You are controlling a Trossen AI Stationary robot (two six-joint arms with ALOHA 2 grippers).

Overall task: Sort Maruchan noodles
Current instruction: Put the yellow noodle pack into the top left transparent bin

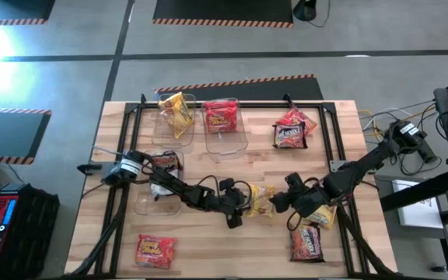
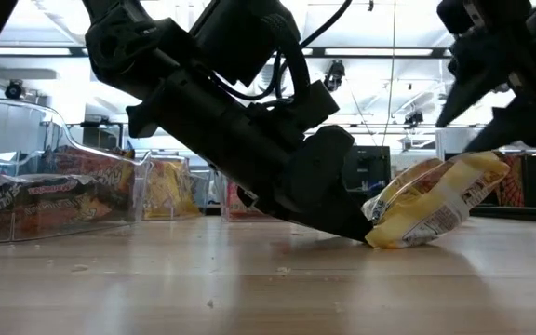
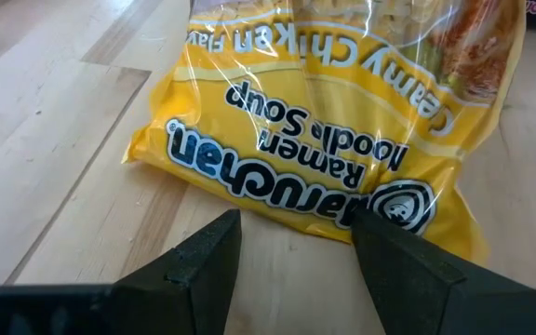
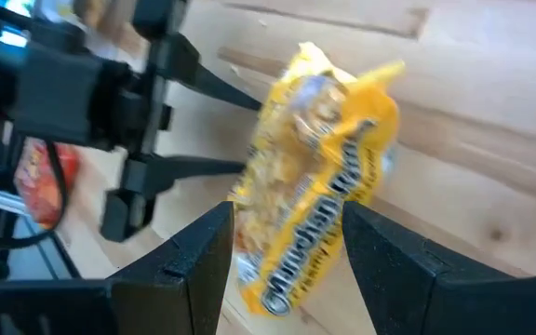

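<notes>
Fingers (image 3: 207,256) of left gripper (image 3: 296,265) spread apart, tips just touching the edge of yellow crinkly plastic Maruchan ramen packet (image 3: 328,140), not clamped on it. Wooden slatted table (image 3: 54,140) bare beside it.

Fingers (image 4: 203,247) of right gripper (image 4: 287,247) likewise parted, straddling the same yellow packet (image 4: 319,200) from the other side; left gripper's prongs (image 4: 203,126) just beyond.

From above: yellow packet (image 1: 260,200) mid-table between left gripper (image 1: 239,208) and right gripper (image 1: 280,201). Both arms stretched low, converging inward. Clear rectangular plastic bins (image 1: 225,132) behind, holding yellow and red packets. Red-orange packets (image 1: 155,250) near front edge.

At table height: yellow packet (image 2: 435,200) propped up at a tilt, left arm (image 2: 249,130) slanting down against it.
</notes>
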